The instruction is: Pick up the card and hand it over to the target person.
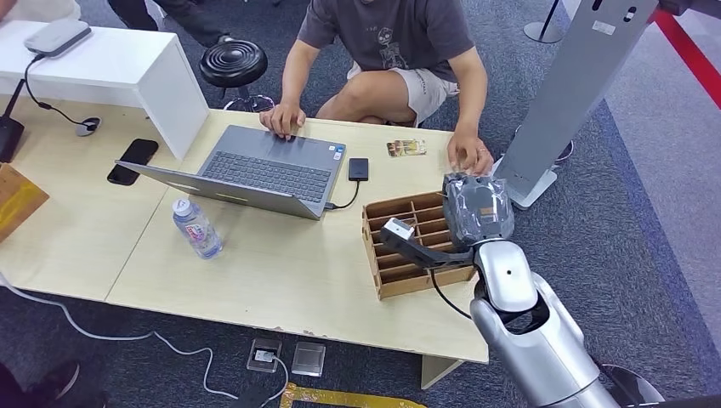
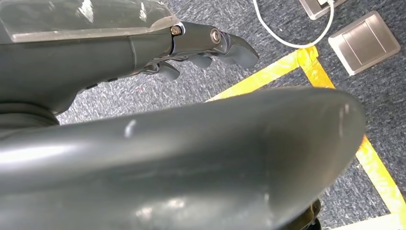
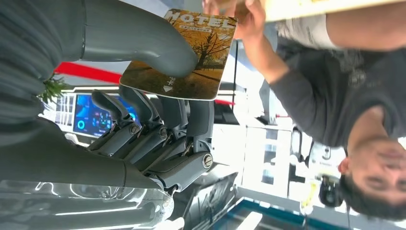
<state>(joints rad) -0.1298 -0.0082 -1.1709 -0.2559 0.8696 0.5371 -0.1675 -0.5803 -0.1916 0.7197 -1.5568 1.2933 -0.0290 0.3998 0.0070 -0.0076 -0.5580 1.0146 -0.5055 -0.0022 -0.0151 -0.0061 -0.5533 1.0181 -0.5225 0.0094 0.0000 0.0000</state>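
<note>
In the right wrist view my right hand (image 3: 158,120) pinches a hotel card (image 3: 191,57) printed with an autumn tree, thumb on its face and fingers behind it. From the head view that hand (image 1: 476,208) hovers over the far right end of the wooden slotted box (image 1: 393,276), close to the person's hand (image 1: 470,157) resting on the table edge. A second card (image 1: 405,148) lies flat on the table in front of the seated person (image 1: 400,42). My left hand (image 2: 206,45) hangs over the carpet, holding nothing.
An open laptop (image 1: 255,174) with a small black drive (image 1: 358,168), a water bottle (image 1: 197,228) and a black phone (image 1: 133,161) share the table (image 1: 255,280). A grey stand (image 1: 570,93) rises at the right. A white shelf (image 1: 127,72) sits far left.
</note>
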